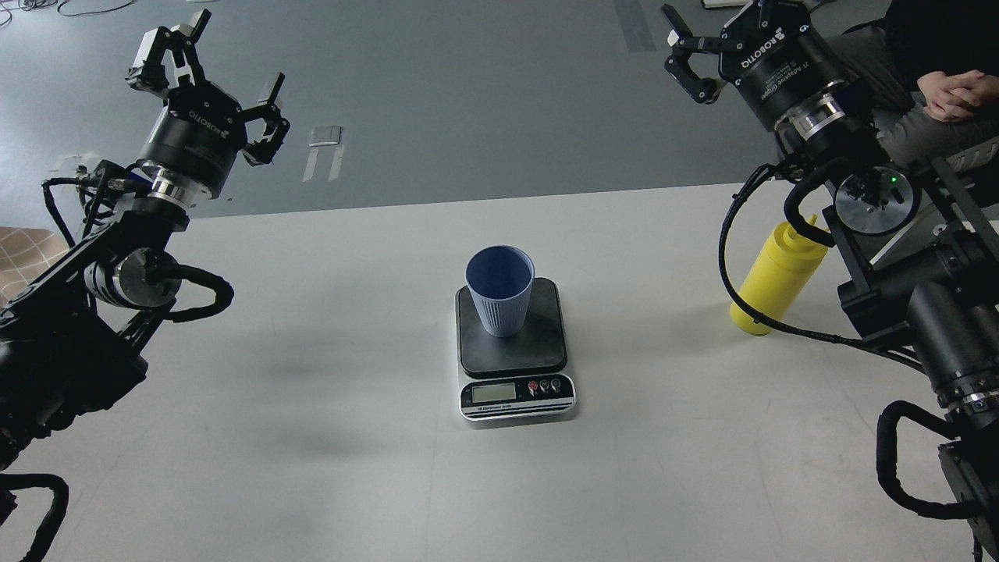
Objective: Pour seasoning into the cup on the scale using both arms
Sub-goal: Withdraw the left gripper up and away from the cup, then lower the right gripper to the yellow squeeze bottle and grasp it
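The light-blue ribbed cup point(499, 290) stands upright on the black plate of the scale point(546, 343), in the middle of the white table. The yellow seasoning bottle point(775, 279) stands upright at the table's right, partly hidden behind my right arm's cable loop. My left gripper point(222, 58) is open and empty, held high beyond the table's far left edge. My right gripper point(722, 27) is open and empty, high at the far right, well above and behind the bottle; its upper finger is cut off by the view's top edge.
A seated person's clasped hands point(956, 92) are at the top right behind my right arm. The table's far edge point(468, 204) runs behind the scale, with grey floor and a taped mark point(324, 136) beyond.
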